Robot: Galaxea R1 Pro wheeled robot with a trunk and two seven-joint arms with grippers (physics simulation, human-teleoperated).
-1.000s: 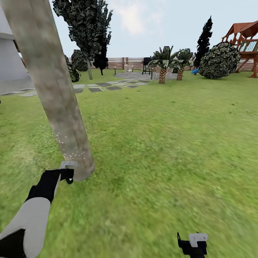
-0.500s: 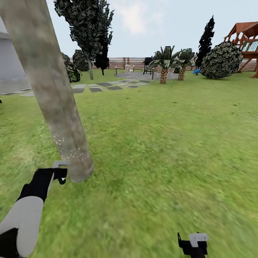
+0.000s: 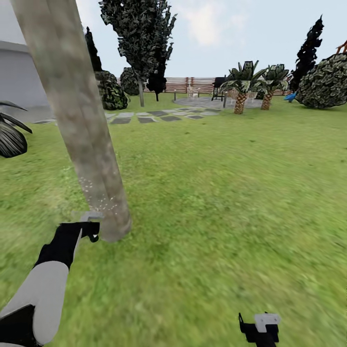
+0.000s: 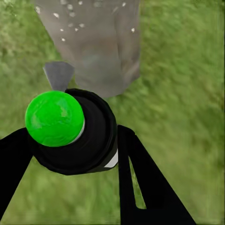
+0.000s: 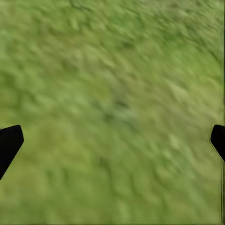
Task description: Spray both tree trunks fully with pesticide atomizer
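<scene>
The nearest tree trunk (image 3: 79,120) is a thick mottled tan-grey column leaning up to the left, with white specks low on its bark. My left gripper (image 3: 89,230) hovers just left of the trunk's foot, shut on the pesticide atomizer (image 3: 90,216). In the left wrist view the atomizer (image 4: 75,136) appears end-on as a dark cylinder with a green cap. Its grey nozzle (image 4: 58,75) faces the speckled trunk (image 4: 93,42). My right gripper (image 3: 260,326) hangs low over the grass, open (image 5: 112,140) with nothing between its fingers. Another tree (image 3: 140,43) stands far back.
Lawn (image 3: 231,193) spreads all around. A striped-leaf plant (image 3: 10,137) sits at the left edge. Grey stepping slabs (image 3: 144,117), round bushes (image 3: 325,82), palms (image 3: 241,91), paving (image 3: 207,102) and a slatted fence (image 3: 193,84) lie far off.
The whole picture has shifted right, so the camera turned left and the striped plant came into view. My left gripper stays by the trunk's foot with the atomizer.
</scene>
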